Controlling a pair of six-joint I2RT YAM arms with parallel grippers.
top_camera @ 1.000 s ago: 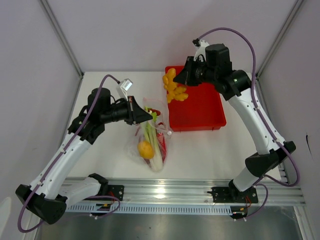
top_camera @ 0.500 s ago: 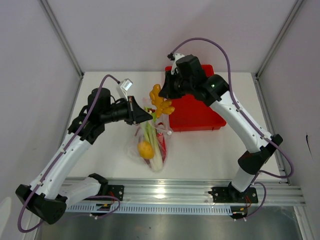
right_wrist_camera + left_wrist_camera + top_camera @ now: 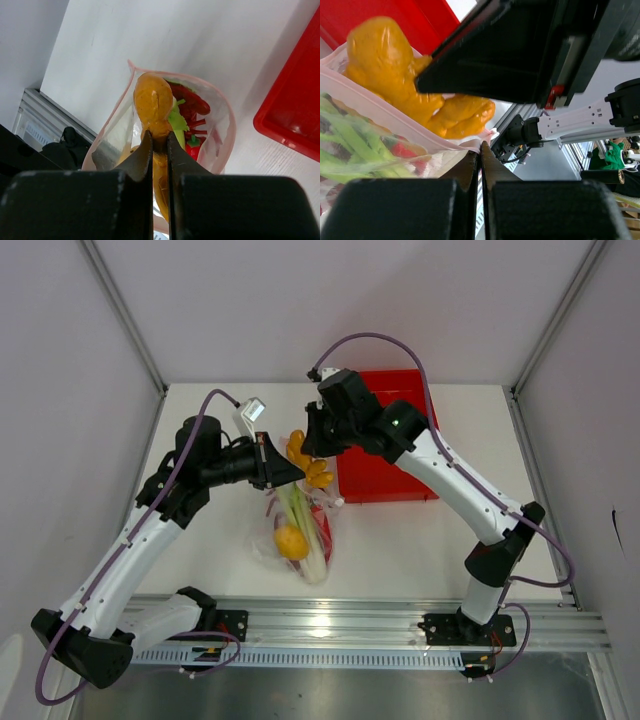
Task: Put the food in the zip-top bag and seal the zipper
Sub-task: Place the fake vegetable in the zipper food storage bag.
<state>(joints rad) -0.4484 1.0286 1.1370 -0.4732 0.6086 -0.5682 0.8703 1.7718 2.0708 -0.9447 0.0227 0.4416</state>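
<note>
my right claw is clenched on the yellow piece, hanging it over the bag mouth; my left claw pinches the rim so it gapes. leek and lobster lie inside.

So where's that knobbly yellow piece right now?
In the top view the yellow piece hangs mid-table, pinched in the right end effector at the open mouth of the zip-top bag, left of the red tray.

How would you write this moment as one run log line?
left gripper: shut on zip-top bag mouth edge | right gripper: shut on yellow-orange piece, above open mouth | seal: not done
</note>
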